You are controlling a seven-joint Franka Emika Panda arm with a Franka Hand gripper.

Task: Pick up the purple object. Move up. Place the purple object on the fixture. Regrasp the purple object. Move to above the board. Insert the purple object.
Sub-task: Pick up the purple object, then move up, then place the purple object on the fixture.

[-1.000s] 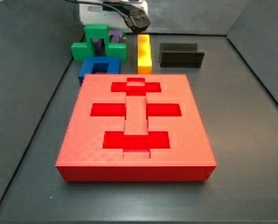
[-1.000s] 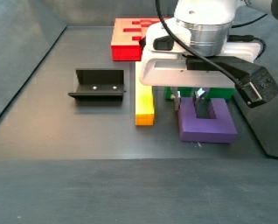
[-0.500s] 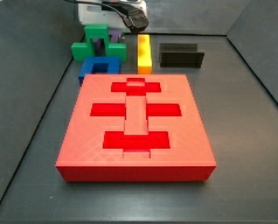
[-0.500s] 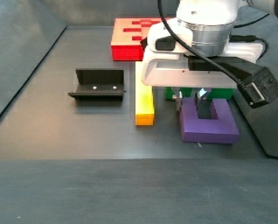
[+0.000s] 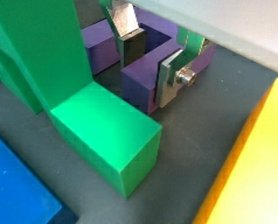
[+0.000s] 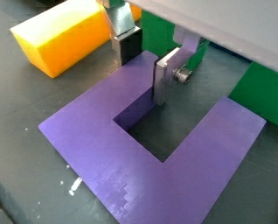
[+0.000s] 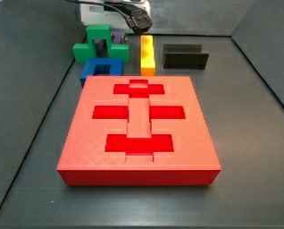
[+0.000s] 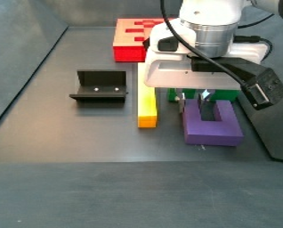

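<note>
The purple object (image 8: 212,125) lies flat on the floor by the green block, and it shows in both wrist views (image 5: 139,77) (image 6: 165,131). My gripper (image 8: 206,96) is down on it. In both wrist views the gripper (image 5: 149,52) (image 6: 144,54) straddles one prong, with one finger (image 6: 165,77) in the slot and the other finger (image 6: 124,39) on the prong's outer side. Both plates sit against the prong. In a side view the gripper (image 7: 121,22) is at the back, and the purple object is partly hidden there. The fixture (image 8: 99,87) (image 7: 185,56) stands empty. The board (image 7: 138,125) lies in front.
A yellow bar (image 8: 147,105) (image 6: 66,35) lies close beside the held prong. A green block (image 5: 83,105) (image 7: 96,40) and a blue block (image 7: 103,70) stand between the purple object and the board. Dark walls ring the floor.
</note>
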